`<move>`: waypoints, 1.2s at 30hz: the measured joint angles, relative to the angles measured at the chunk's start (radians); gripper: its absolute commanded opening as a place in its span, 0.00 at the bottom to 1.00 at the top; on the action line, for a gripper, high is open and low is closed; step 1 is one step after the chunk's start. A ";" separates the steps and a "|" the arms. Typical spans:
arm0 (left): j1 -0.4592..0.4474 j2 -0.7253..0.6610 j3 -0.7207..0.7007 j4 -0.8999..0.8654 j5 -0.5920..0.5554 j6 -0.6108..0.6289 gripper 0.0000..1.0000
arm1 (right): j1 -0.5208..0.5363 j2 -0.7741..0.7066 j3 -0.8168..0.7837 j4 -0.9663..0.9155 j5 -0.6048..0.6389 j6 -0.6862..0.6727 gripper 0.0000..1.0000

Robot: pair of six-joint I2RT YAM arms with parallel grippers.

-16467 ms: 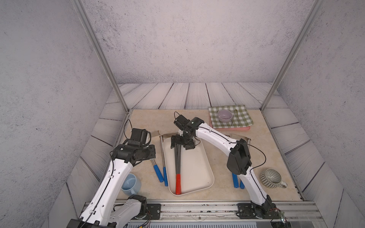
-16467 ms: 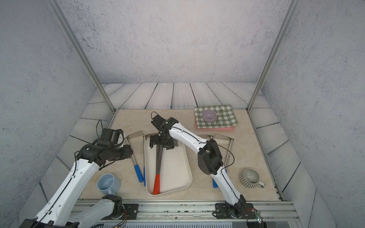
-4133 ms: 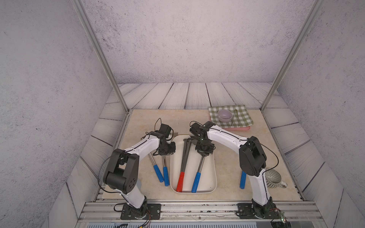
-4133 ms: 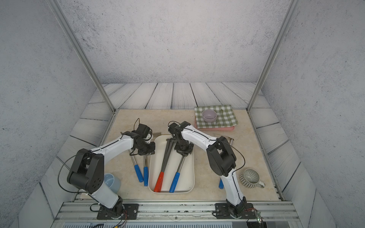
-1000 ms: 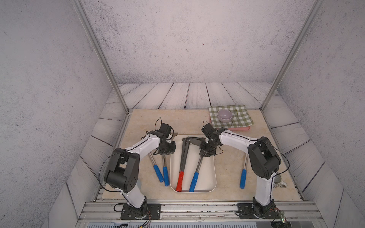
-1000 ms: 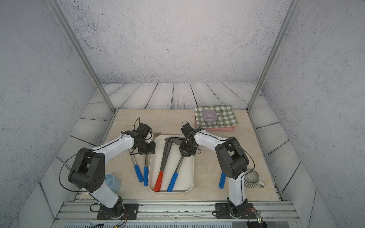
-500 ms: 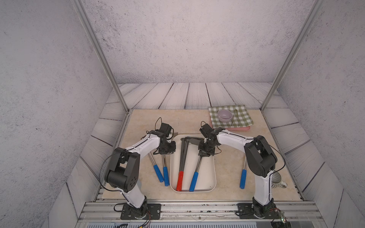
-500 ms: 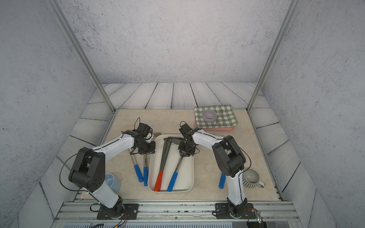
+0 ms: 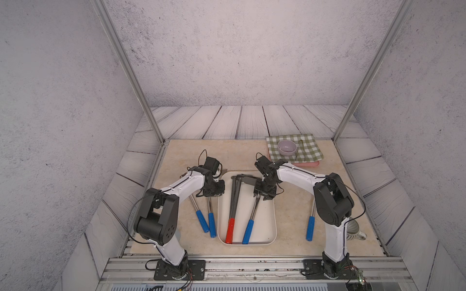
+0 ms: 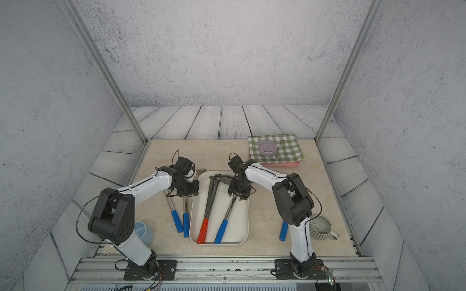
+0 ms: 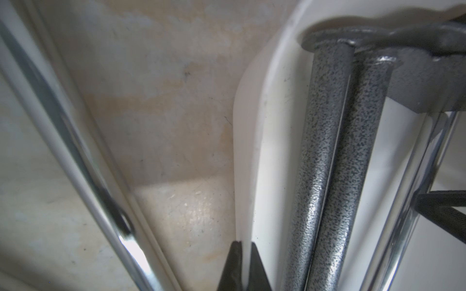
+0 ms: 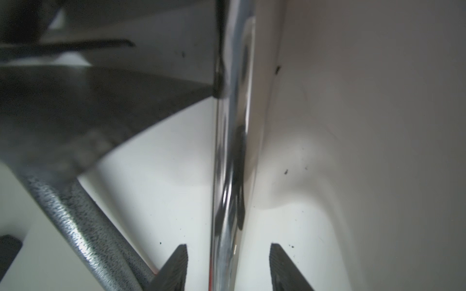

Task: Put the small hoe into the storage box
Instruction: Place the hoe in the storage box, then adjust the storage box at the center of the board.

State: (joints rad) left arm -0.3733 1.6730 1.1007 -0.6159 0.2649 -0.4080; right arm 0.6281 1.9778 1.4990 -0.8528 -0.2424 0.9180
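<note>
Nearest you, a pale blue cup (image 10: 144, 233) sits on the left and a ribbed mug (image 10: 320, 228) on the right. Between them, the storage box (image 9: 266, 223) holds the small hoe (image 9: 248, 230), which lies beside a red-handled tool (image 9: 230, 233). Two blue-handled tools (image 9: 203, 222) lie just left of the box, and a third blue-handled tool (image 9: 310, 228) lies to its right. Your right gripper (image 9: 262, 197) straddles the hoe's shaft, released, with its jaws clear of it. Your left gripper (image 11: 244, 250) is clenched on the box's left rim. Farthest away, a lilac bowl (image 9: 287, 148) rests on a checked cloth (image 9: 309, 151).
</note>
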 measured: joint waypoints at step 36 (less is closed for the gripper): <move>-0.015 -0.013 0.018 -0.037 -0.034 -0.010 0.16 | -0.323 -0.580 -0.195 -0.028 0.190 -0.235 0.57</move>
State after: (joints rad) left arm -0.3882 1.6604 1.1191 -0.6525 0.2310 -0.4175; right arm 0.3054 1.3975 1.3037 -0.8806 -0.0528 0.6827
